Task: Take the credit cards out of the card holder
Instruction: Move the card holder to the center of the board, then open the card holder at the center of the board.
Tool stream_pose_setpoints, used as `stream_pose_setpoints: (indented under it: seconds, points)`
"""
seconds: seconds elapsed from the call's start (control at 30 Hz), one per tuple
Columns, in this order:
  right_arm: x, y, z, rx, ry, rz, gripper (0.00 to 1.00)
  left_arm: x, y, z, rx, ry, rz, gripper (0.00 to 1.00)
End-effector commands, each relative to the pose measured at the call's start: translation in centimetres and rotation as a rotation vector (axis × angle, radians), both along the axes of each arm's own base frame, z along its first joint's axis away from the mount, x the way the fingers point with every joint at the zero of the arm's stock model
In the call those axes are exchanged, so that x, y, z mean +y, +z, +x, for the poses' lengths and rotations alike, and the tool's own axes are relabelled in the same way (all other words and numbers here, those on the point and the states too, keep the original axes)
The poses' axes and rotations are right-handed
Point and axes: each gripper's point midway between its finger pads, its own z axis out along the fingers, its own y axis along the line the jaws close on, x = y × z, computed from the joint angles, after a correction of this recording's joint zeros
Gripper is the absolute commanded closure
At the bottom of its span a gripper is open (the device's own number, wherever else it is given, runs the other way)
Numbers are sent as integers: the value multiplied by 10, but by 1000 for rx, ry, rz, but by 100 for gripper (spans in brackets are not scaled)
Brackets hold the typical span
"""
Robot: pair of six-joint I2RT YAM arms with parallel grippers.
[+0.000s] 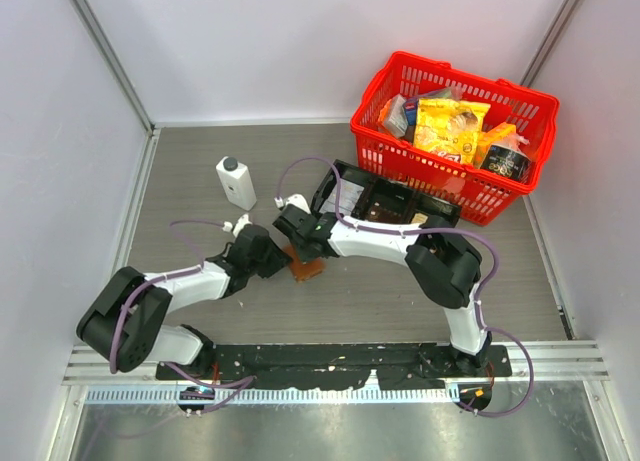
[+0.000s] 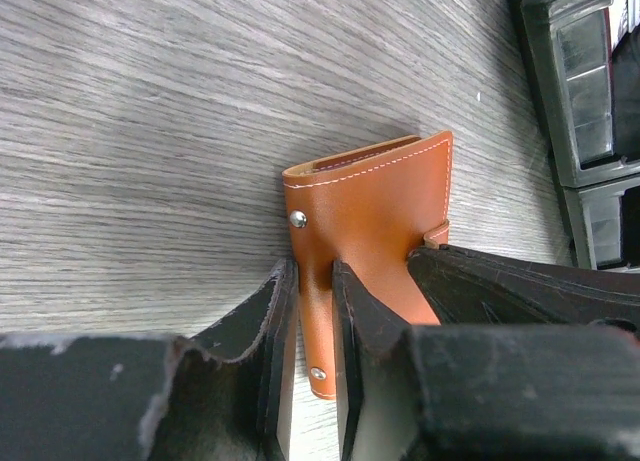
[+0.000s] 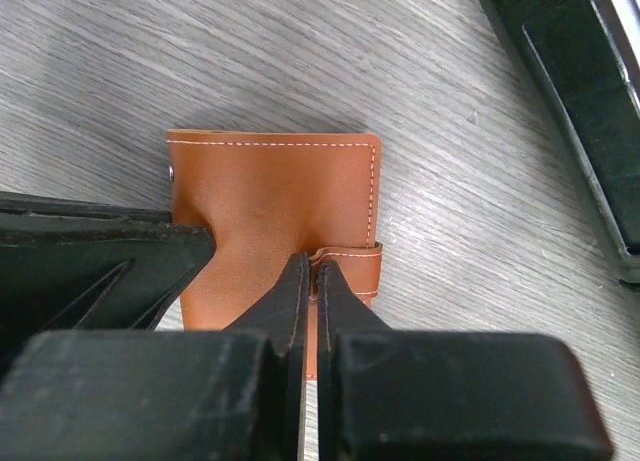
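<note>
The card holder (image 3: 270, 196) is closed, long axis pointing away from the right pincer (image 3: 311, 273), which clamps its tab (image 3: 352, 266). The left wrist view alone shows the left pincer (image 2: 313, 281) gripping its edge.

Bright, even light falls from overhead, and the shadows are soft. In the left wrist view the left gripper's black fingers (image 2: 250, 361) blur close to the lens. The tan stitched leather card holder (image 2: 380, 201) past their tips is sharp. A dim shadow lies on the grey wood-grain table (image 2: 150, 211) left of them. To their right, pale glare streaks the black plastic tray (image 2: 585, 51). The right gripper's fingers (image 3: 275, 321) are equally soft.
</note>
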Motion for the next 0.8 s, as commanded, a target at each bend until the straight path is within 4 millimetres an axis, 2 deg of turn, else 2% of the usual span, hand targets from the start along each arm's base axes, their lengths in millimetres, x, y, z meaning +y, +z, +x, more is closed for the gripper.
stream_pose_setpoints:
  seconds: [0.0,0.17,0.27,0.3,0.33,0.37,0.4,0.43,0.47,0.5,0.6,0.77]
  points:
    - [-11,-3,-7,24,-15,-31,99,36,-55,-49,222,-11,190,79]
    - [-14,12,-7,44,-32,60,99,38,-61,-52,248,-14,211,80]
    - [-21,12,-6,79,-58,121,99,38,-60,-50,240,-12,210,80]
    - [-24,17,-2,87,-73,154,99,37,-59,-50,239,-15,211,80]
    - [-23,12,-8,121,-71,194,99,38,-59,-49,237,-16,216,80]
    - [-24,18,-8,152,-71,250,99,38,-57,-48,230,-16,221,80]
    - [-24,14,-9,167,-85,291,99,39,-57,-47,230,-19,229,80]
    - [-20,25,-5,179,-76,376,99,39,-56,-46,228,-23,236,79]
    - [-28,19,-10,201,-105,387,98,39,-54,-44,222,-29,244,79]
    - [-30,27,-4,183,-114,423,98,39,-52,-42,216,-36,250,78]
    - [-47,23,-2,163,-154,403,98,34,-40,-35,167,-71,257,70]
    - [-59,10,-9,172,-171,367,98,21,-5,-28,30,-156,337,46]
